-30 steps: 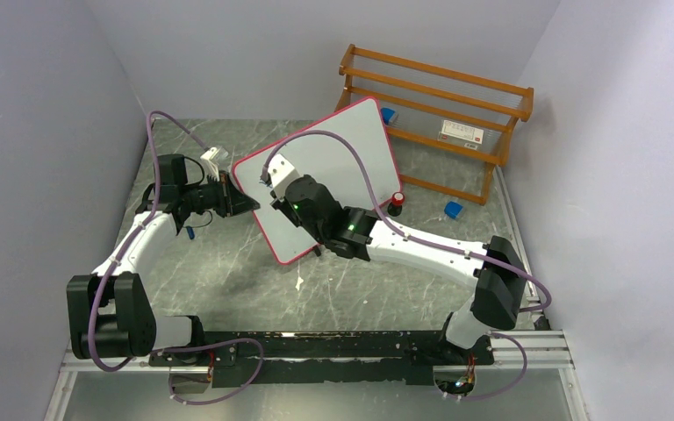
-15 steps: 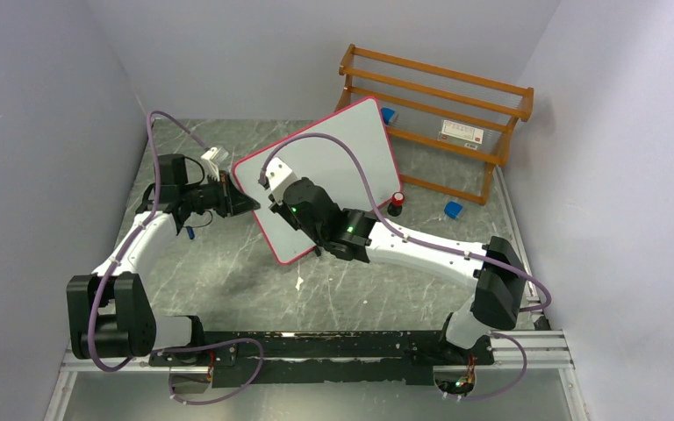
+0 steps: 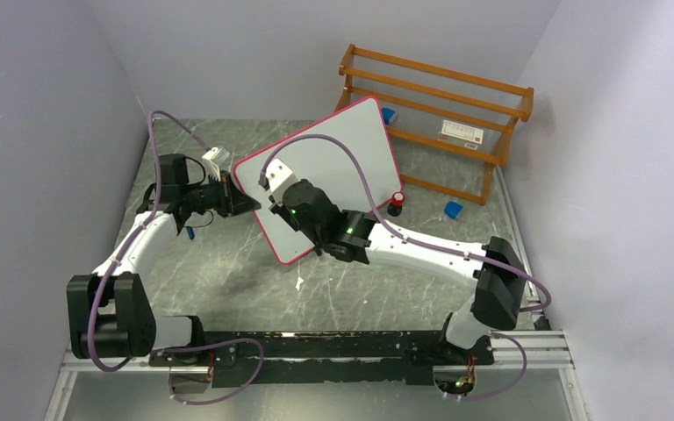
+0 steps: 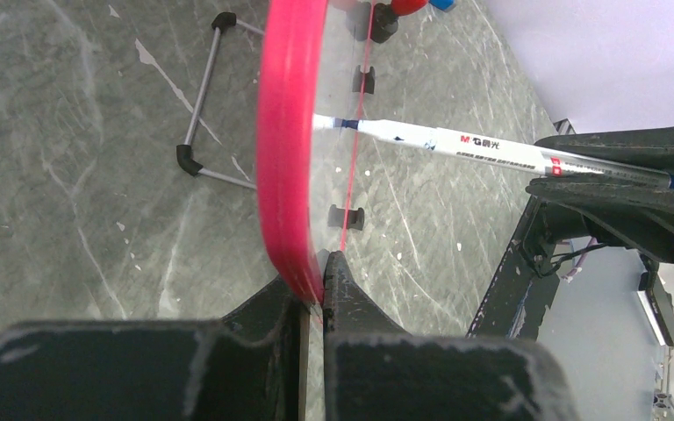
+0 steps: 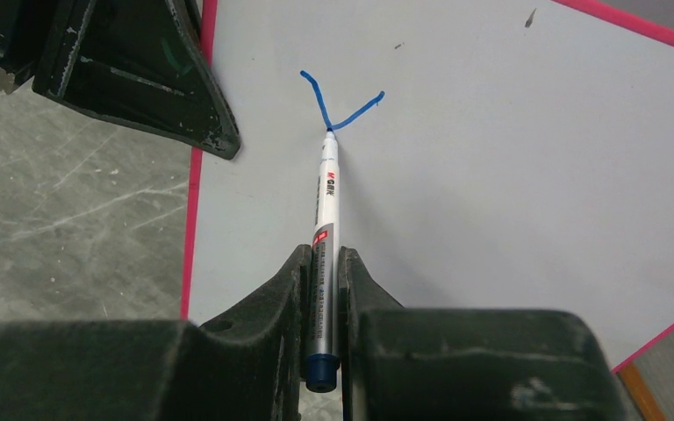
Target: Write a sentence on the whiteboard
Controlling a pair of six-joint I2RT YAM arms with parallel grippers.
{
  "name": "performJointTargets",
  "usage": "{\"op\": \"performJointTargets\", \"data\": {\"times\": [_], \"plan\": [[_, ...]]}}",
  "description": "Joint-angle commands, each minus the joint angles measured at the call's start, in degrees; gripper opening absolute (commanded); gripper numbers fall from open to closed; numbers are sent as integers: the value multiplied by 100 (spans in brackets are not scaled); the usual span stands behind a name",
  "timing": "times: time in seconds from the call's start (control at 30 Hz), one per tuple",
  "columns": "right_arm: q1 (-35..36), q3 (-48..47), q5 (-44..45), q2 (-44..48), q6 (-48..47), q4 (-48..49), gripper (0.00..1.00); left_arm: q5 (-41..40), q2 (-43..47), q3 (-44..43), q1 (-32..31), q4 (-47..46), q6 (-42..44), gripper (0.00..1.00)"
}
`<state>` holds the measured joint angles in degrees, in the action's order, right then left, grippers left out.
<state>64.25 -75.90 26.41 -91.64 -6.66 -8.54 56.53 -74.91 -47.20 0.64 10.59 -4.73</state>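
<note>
Progress: we have only a blue V-shaped stroke of the sentence (image 5: 340, 105); the rest is unwritten.
Whiteboard (image 3: 342, 149): propped mid-bench, toward twelve o'clock.
Left gripper (image 4: 316, 274): pinching its frame.
Right gripper (image 5: 323, 263): pinching marker (image 5: 326, 206), tip on board.

Soft, even light from overhead keeps all three views bright, with only faint shadows under the arms on the table (image 3: 228, 263). In the left wrist view the whiteboard (image 4: 291, 132) face gleams like a mirror; the marker (image 4: 456, 142) is sharp, the near left gripper (image 4: 316, 276) soft and grainy.
</note>
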Motion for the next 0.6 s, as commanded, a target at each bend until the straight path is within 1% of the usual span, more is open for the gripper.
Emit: {"op": "performJointTargets", "data": {"times": [0.0,0.57], "plan": [[19,127,49,76,65,-173,0,-441,-102,-17,-177,140,403,5],[20,319,-12,214,221,-367,0,-475,-85,-8,-178,132,403,5]]}}
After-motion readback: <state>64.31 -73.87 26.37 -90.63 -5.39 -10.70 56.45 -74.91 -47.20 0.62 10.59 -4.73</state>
